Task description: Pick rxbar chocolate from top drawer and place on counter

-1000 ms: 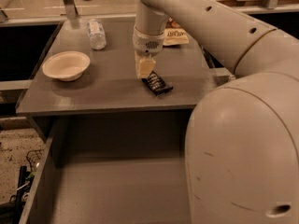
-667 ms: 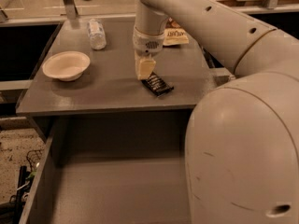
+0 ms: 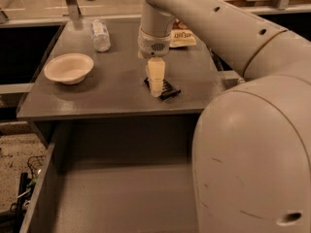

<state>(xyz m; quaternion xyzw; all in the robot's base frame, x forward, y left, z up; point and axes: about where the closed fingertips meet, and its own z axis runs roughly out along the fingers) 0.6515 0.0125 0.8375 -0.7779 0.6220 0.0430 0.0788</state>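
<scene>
Gripper point(image 3: 156, 84) tip low on bar point(image 3: 170, 90); bar flat on counter point(image 3: 112, 91), so I judge placement done. Grip state: open. Drawer point(image 3: 121, 203) open.

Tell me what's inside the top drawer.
The drawer shows only its bare grey floor; its right side is hidden behind the robot's arm. The chocolate bar lies on the counter, with the gripper directly over it.
</scene>
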